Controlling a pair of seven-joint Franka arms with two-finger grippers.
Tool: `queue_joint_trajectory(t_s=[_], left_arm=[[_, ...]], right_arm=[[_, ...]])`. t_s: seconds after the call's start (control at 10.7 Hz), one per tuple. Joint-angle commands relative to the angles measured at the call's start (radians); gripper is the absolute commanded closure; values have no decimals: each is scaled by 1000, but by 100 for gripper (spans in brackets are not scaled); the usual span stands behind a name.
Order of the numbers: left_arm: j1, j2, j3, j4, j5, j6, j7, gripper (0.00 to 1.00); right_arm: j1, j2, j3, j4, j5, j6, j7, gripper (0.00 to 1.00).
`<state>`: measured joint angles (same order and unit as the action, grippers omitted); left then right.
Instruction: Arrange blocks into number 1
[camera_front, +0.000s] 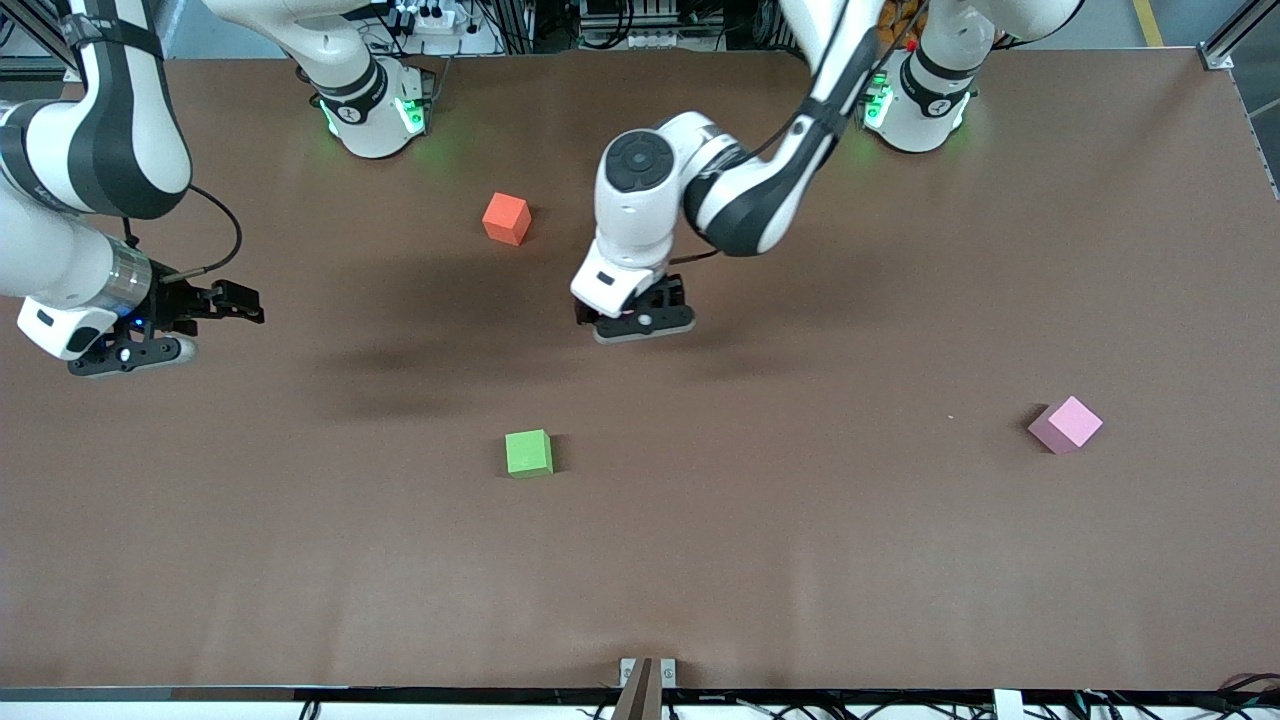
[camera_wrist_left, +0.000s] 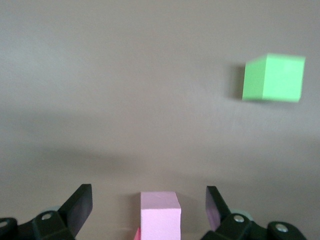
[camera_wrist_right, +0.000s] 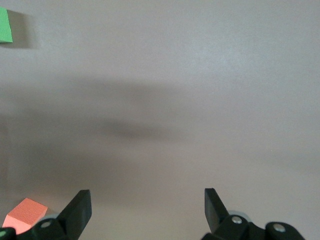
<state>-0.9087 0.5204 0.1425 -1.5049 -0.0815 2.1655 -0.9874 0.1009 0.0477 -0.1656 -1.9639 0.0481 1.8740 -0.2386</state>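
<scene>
Taking twelve o'clock as toward the robots' bases, the left pincer (camera_front: 640, 318) hangs near the middle of the brown surface (camera_front: 800, 560). Its wrist view shows the pincer (camera_wrist_left: 148, 191) spread wide, with a pink block (camera_wrist_left: 160, 215) sitting between the fingers (camera_wrist_left: 82, 202) and a gap on each side, so it grips nothing. A sliver of red (camera_wrist_left: 136, 234) shows at that block's foot; I cannot tell what it is. From across the table the pincer's body hides both.

The green block (camera_front: 528, 452) lies on the surface at about seven o'clock from the left pincer, nearer the front camera, and it also shows in the left wrist view (camera_wrist_left: 274, 78). A second pink block (camera_front: 1066, 424) sits well apart, between three and four o'clock, toward the left arm's end. The orange cube (camera_front: 507, 218) rests at ten o'clock.

The right arm waits, with its pincer (camera_front: 240, 302) out at nine o'clock over bare surface at its own end. Its fingers (camera_wrist_right: 80, 205) are wide apart and hold nothing.
</scene>
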Motion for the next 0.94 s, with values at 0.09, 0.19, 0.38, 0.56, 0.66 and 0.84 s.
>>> queue_joint_trajectory(t_s=[0.09, 0.19, 0.38, 0.56, 0.66, 0.84], left_arm=[[169, -207, -6, -35, -9, -184, 195, 0], [235, -253, -11, -37, -9, -255, 279, 0], [348, -330, -14, -37, -3, -382, 419, 0], [489, -402, -82, -34, 93, -450, 534, 0], [575, -437, -148, -34, 130, -482, 556, 0], [718, -497, -243, -35, 152, -542, 616, 0]], right_arm=[[-93, -58, 122, -1, -22, -35, 125, 0], [-84, -58, 124, 43, -22, -71, 183, 0], [-90, -42, 126, 187, -17, -191, 196, 0], [-93, -40, 123, 299, -10, -274, 179, 0], [-93, -42, 123, 336, -10, -286, 151, 0], [-96, -40, 121, 396, -7, -291, 81, 0]])
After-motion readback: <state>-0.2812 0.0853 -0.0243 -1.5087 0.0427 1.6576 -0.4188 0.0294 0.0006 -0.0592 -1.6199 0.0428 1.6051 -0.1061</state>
